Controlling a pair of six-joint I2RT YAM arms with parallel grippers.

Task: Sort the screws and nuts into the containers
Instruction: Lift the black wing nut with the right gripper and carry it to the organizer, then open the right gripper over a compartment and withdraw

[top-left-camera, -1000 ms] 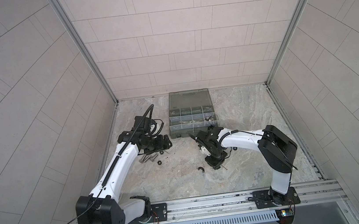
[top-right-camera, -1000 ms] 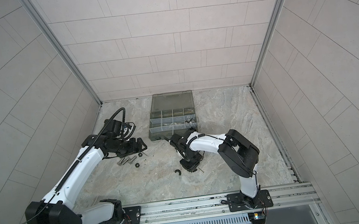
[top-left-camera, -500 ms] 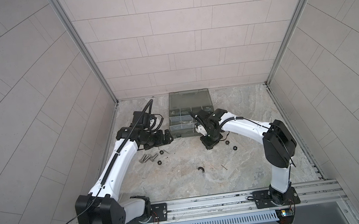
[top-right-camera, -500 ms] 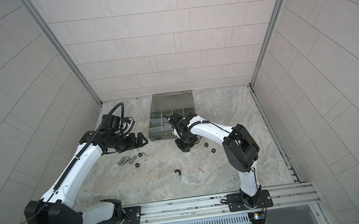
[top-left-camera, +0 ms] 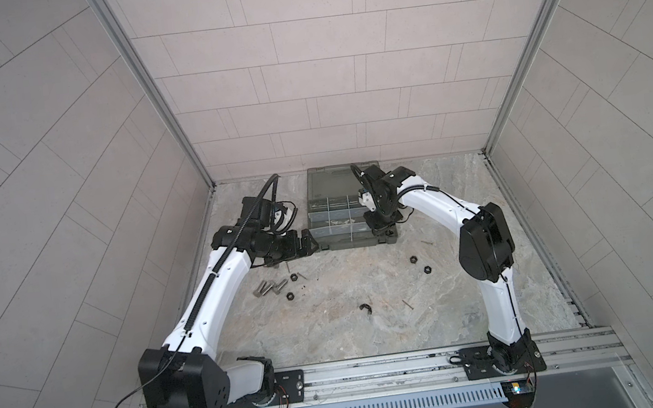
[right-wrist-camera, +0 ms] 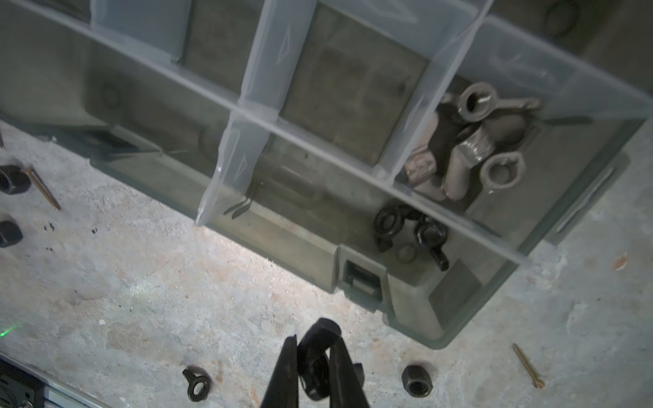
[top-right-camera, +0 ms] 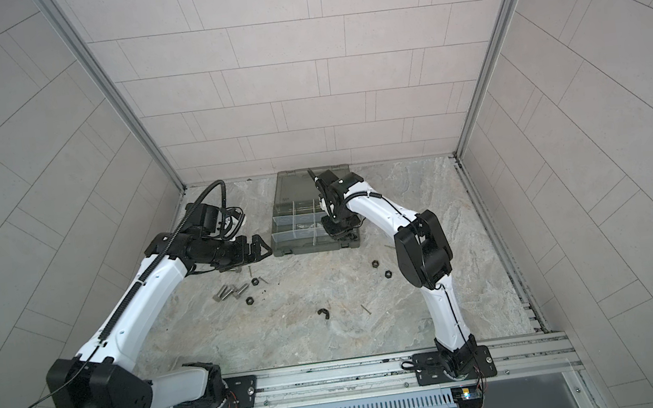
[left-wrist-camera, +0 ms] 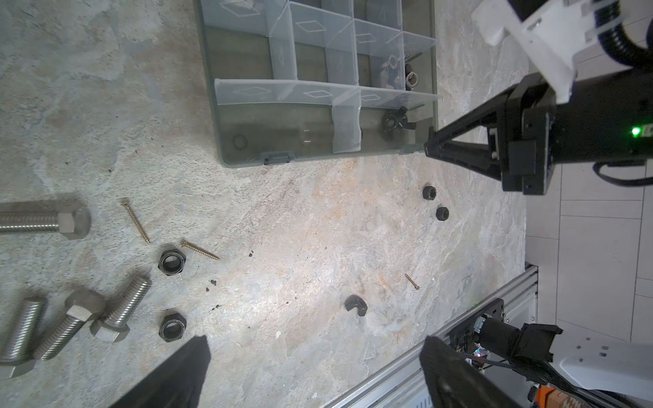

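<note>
In both top views the right gripper [right-wrist-camera: 312, 348] was a black shape at the end of its arm [top-left-camera: 433, 201]. The wrist view showed it nearly closed on a black wing nut [right-wrist-camera: 319, 332], partly covered, close to the translucent grey-green case [right-wrist-camera: 282, 243]. The left gripper [top-left-camera: 307, 244] was wide open and empty, near threaded silver bolts [left-wrist-camera: 116, 314] on the marbled table [left-wrist-camera: 318, 229].

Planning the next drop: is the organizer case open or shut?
Open: organizer case shows wing nuts in its compartments, its lid folded back behind.
</note>
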